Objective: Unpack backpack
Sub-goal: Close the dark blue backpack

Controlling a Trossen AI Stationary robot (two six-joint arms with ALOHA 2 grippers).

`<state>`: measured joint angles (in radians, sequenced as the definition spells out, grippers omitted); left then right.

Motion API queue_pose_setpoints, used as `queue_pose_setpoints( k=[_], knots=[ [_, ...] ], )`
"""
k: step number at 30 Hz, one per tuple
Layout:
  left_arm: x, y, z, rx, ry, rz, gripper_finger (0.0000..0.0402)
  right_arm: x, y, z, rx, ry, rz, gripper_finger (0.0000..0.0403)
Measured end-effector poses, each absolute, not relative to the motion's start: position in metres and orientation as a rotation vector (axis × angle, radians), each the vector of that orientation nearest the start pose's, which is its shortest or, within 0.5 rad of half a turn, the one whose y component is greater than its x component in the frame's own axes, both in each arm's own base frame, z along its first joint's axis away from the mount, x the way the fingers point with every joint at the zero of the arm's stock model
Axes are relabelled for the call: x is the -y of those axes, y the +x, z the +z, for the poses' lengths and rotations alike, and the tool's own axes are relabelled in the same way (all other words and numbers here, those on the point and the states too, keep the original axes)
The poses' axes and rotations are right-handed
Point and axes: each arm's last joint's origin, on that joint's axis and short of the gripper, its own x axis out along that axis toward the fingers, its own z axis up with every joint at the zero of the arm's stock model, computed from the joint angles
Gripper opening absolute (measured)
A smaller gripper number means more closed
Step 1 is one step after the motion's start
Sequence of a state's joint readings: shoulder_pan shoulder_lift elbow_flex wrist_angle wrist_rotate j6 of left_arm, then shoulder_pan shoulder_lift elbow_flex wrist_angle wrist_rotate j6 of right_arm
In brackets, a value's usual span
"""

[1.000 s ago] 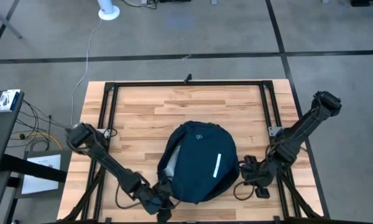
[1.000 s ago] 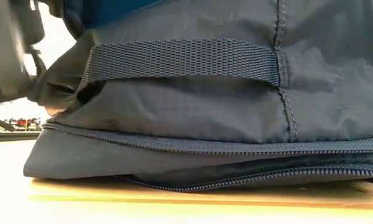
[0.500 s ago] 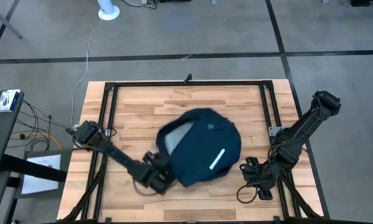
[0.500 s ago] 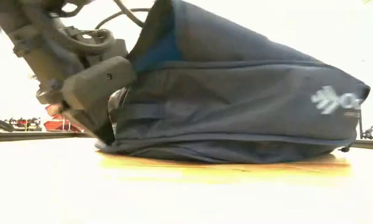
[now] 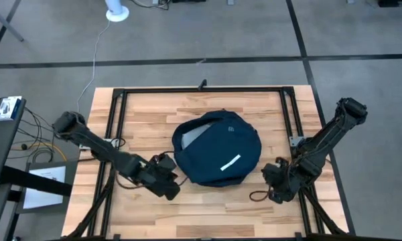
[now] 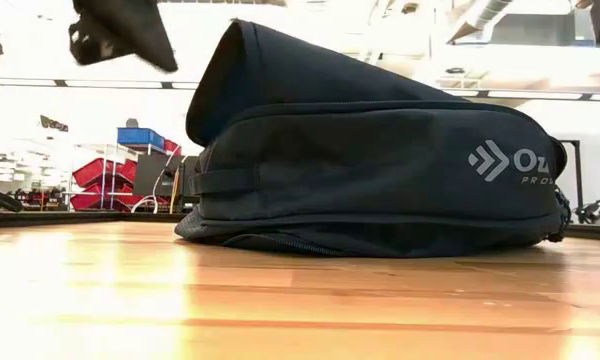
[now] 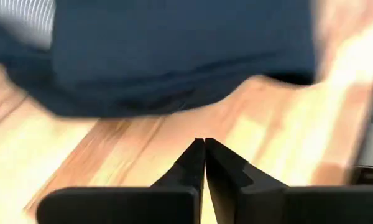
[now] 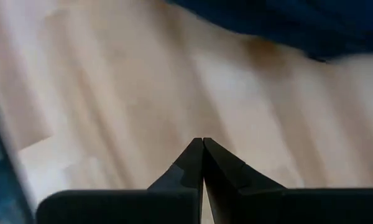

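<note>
- The backpack point(image 5: 218, 148) lies flat near the middle of the bench point(image 5: 154, 107), a little toward the right edge and the front edge, a rounded navy mound.
- Its long axis runs slantwise in the high view, from the far-left to the near-right of the bench; the short white stripe point(image 5: 230, 161) sits on the half nearer the front edge, tilted across that slant.
- A pale grey lining point(image 5: 195, 136) shows at the opening on its left, far side.
- From the low view the backpack point(image 6: 370, 160) rests on the wood with its white diamond logo point(image 6: 487, 160) on the side panel and a raised fabric flap point(image 6: 245, 70) standing up at one end.
- The left gripper point(image 5: 164, 182) is well above the bench just beside the backpack's near-left edge, fingers point(image 7: 193, 163) pressed together on nothing, apart from the fabric.
- The right gripper point(image 5: 276, 186) is near the bench's right edge toward the front, beside the backpack's right side, fingers point(image 8: 193, 160) pressed together and empty over bare wood.
- Since a second ago the backpack has shifted from the front edge toward the bench's middle and turned, its stripe swinging from near upright to slanted.
- The left gripper, then tucked against the bag's near-left corner at the front edge, has risen and moved toward the far side.
</note>
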<state>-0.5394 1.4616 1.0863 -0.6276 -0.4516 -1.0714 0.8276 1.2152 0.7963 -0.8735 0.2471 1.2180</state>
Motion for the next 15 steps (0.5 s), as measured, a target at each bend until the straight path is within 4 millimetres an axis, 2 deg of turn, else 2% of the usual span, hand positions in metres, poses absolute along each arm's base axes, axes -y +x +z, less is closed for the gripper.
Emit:
queue_pose_setpoints(
  k=[3, 6, 10, 15],
  knots=[
    [0.139, 0.257, 0.263, -0.744, -0.487, 0.324, 0.0000, -0.134, 0.140, 0.210, -1.148, 0.429, -0.404, 0.0001],
    [0.139, 0.261, 0.264, -0.721, -0.441, 0.292, 0.0000, -0.123, 0.142, 0.197, -1.114, 0.470, -0.518, 0.0015],
    [0.141, 0.264, 0.260, -0.735, -0.395, 0.284, 0.0000, -0.112, 0.146, 0.179, -1.095, 0.523, -0.569, 0.0053],
    [0.141, 0.264, 0.255, -0.731, -0.397, 0.279, 0.0000, -0.105, 0.151, 0.178, -1.087, 0.529, -0.587, 0.0074]
  ],
)
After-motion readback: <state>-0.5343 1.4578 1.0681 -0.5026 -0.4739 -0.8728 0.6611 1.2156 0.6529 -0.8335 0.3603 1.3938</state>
